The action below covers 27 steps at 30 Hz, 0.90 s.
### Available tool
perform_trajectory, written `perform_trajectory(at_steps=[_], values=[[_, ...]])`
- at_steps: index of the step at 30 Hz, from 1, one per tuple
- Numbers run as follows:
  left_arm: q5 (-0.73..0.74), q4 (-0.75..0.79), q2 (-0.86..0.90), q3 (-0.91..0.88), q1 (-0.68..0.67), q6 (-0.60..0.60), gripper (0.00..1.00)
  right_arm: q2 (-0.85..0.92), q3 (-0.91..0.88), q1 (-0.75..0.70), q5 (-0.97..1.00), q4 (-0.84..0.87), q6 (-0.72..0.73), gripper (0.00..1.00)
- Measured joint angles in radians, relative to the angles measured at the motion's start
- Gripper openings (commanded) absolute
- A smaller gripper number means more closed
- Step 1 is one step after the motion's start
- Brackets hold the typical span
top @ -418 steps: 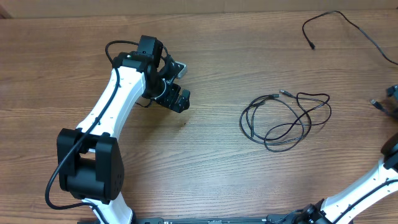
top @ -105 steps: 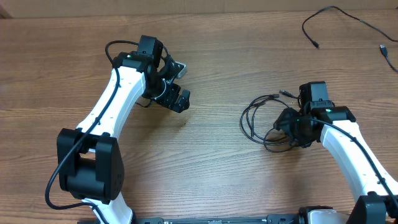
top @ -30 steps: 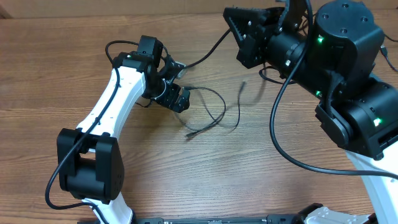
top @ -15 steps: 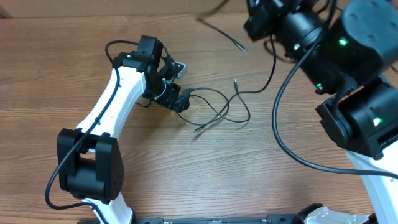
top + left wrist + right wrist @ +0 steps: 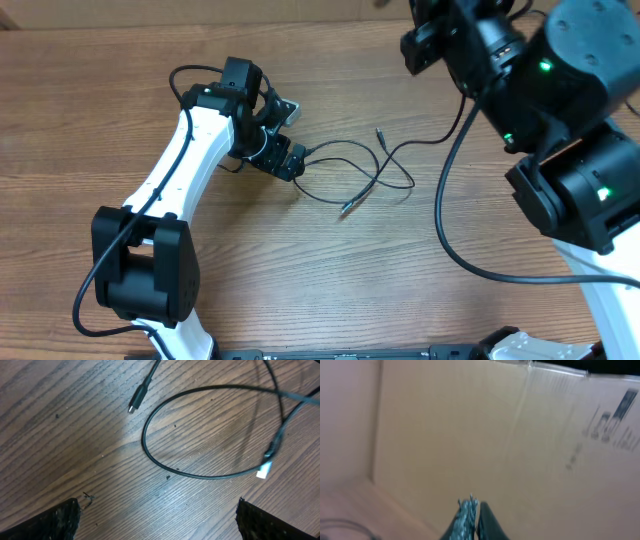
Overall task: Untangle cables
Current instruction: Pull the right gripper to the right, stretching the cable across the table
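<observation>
Jaws on the left gripper (image 5: 284, 158) stand wide apart, low over the wooden table (image 5: 80, 120), gripping nothing. On its wrist view both fingers (image 5: 52, 522) sit at the bottom corners, and the cables (image 5: 144, 440) lie right out in front of that opening: one big loop on the wood, ahead of the tips and not touching either. A dark plug (image 5: 136, 402) rests just beyond the loop, toward the left finger's side. A light-tipped plug (image 5: 264, 469) lies at the loop's far edge, ahead of the right finger.

Over to the right: from above, the cords trail away from the left fingertips, and one thin strand climbs toward the right arm (image 5: 560, 110), raised high over the table. The right gripper (image 5: 474, 519) is closed tight, tips pressed together, facing a cardboard wall (image 5: 470, 435). Whether a strand is pinched between them, I cannot tell; the loose loops lie well below and left of those closed jaws.
</observation>
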Motion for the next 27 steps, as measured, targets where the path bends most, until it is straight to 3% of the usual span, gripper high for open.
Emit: perform_trajectory(at_steps=[8, 14, 27], values=[[0.0, 0.0, 0.0, 0.0, 0.0, 0.0, 0.99, 0.075, 0.0, -0.001, 0.319, 0.002, -0.261, 0.04], [0.0, 0.0, 0.0, 0.0, 0.0, 0.0, 1.0, 0.08, 0.0, -0.043, 0.445, 0.107, -0.322, 0.04], [0.0, 0.0, 0.0, 0.0, 0.0, 0.0, 1.0, 0.08, 0.0, -0.372, 0.564, 0.358, -0.442, 0.04]])
